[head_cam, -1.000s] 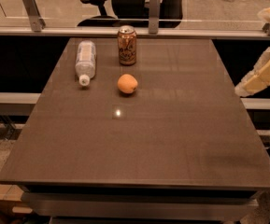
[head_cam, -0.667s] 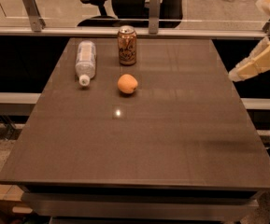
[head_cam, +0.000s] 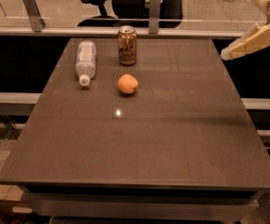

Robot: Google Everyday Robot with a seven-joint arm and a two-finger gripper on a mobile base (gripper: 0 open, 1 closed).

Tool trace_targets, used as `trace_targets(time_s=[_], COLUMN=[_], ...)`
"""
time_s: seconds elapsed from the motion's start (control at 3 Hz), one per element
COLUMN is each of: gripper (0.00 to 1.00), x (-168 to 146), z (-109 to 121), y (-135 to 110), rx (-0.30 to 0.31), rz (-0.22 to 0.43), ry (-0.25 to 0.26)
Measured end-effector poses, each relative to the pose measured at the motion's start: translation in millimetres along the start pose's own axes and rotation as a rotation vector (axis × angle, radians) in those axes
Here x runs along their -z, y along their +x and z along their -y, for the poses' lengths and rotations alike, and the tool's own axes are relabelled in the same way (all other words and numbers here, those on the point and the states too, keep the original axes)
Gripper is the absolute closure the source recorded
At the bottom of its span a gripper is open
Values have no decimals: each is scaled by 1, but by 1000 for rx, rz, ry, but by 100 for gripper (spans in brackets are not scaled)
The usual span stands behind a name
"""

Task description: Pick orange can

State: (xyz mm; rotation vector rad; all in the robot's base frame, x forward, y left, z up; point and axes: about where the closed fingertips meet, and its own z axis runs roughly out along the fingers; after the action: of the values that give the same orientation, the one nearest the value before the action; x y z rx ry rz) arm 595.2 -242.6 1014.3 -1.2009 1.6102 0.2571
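Note:
The orange can [head_cam: 127,45] stands upright at the far middle of the dark table [head_cam: 172,139]. It has orange-brown sides with pale script and a silver top. My gripper [head_cam: 239,27] is at the upper right, in the air just beyond the table's right edge and well to the right of the can. Its pale fingers [head_cam: 249,42] are spread apart and hold nothing.
A clear plastic bottle with a white cap [head_cam: 85,61] lies on its side left of the can. A round orange fruit [head_cam: 127,84] sits in front of the can. A rail with metal posts [head_cam: 154,6] and an office chair stand behind the table.
My gripper has moved a little left towards the table's far right corner. The can, bottle and fruit have not moved.

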Motion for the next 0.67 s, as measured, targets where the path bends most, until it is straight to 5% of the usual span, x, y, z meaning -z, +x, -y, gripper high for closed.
trace_targets(time_s=[0.33,0.67], gripper=[0,0], x=[-21,-36], z=[11,11], y=[1,-7], rx=[-56,-80], rz=[118,163], ry=[-89,-174])
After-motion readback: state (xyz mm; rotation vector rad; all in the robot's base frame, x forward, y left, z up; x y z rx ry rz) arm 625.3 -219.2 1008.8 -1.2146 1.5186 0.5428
